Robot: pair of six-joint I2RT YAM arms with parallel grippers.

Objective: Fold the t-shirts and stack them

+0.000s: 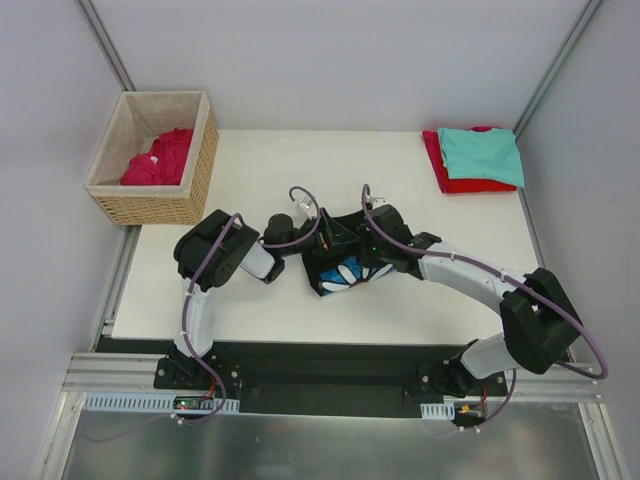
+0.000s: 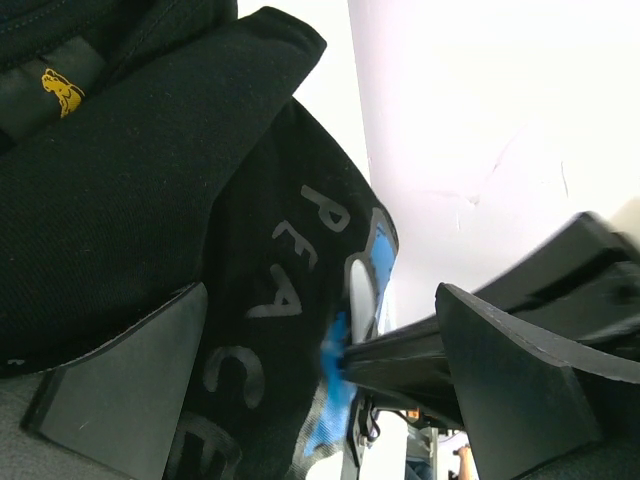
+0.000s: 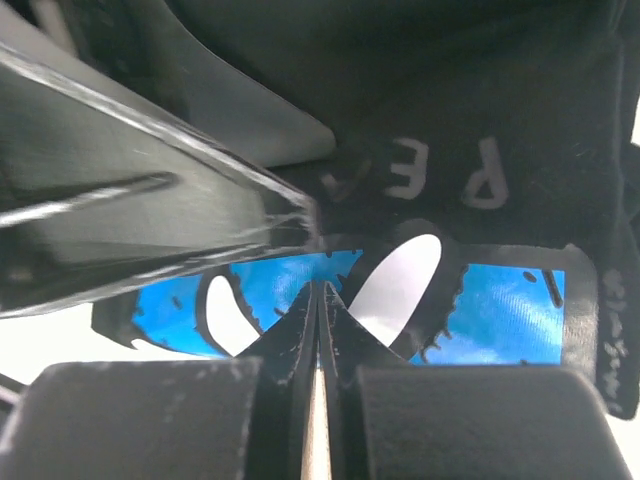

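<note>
A black t-shirt (image 1: 328,282) with a blue and white flower print lies bunched at the table's middle. My left gripper (image 1: 316,243) is open and straddles its near fold (image 2: 150,180), one finger (image 2: 120,380) on either side. My right gripper (image 1: 358,264) is shut, its tips (image 3: 318,285) pinching the printed blue edge of the shirt (image 3: 500,300). In the left wrist view, the right gripper (image 2: 400,360) shows with blue cloth bunched at its tip. A teal t-shirt (image 1: 482,153) lies folded on a red one (image 1: 452,180) at the back right corner.
A wicker basket (image 1: 202,165) with beige lining stands off the table's back left corner and holds a crumpled crimson-pink t-shirt (image 1: 160,158). The left gripper's finger (image 3: 150,220) crosses close in front of the right wrist camera. Grey walls close in the table.
</note>
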